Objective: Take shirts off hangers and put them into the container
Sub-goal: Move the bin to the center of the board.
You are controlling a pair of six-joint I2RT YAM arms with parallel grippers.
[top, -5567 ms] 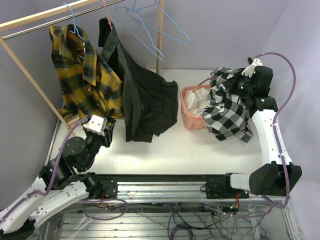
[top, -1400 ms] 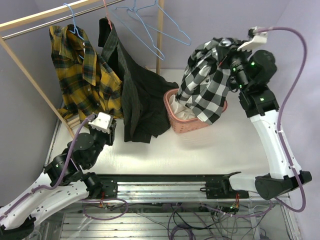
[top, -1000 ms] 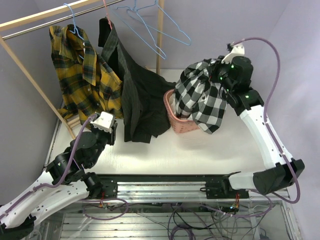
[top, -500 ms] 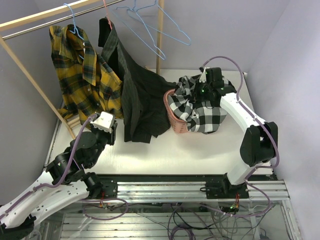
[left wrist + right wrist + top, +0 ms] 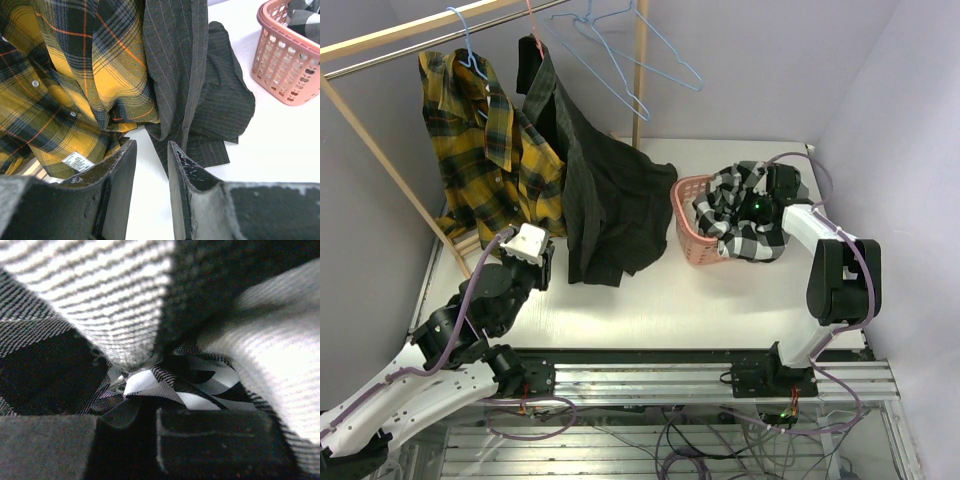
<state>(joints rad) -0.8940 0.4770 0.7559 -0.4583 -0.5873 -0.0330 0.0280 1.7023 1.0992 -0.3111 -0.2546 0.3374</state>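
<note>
The black-and-white checked shirt (image 5: 745, 215) lies bunched in and over the right side of the salmon-pink container (image 5: 692, 228). My right gripper (image 5: 760, 206) is low in that heap and shut on a fold of the checked shirt (image 5: 115, 305), which fills the right wrist view around the gripper (image 5: 155, 405). The yellow plaid shirt (image 5: 490, 150) hangs on a light blue hanger (image 5: 465, 40). Beside it the dark pinstriped shirt (image 5: 610, 200) hangs from a pink hanger (image 5: 531, 22), its tail on the table. My left gripper (image 5: 150, 147) is open and holds nothing, just below the plaid shirt (image 5: 65, 85) and pinstriped shirt (image 5: 200, 85).
Two bare light blue hangers (image 5: 630, 60) hang on the rail at the top. A wooden rack pole (image 5: 380, 160) slants down the left side and another (image 5: 640, 70) stands behind the basket (image 5: 290, 65). White tabletop (image 5: 650, 300) shows in front of the shirts.
My right arm has come down from above the basket, lowering the checked shirt into it. The basket has slid a little to the right. The left arm has not moved.
</note>
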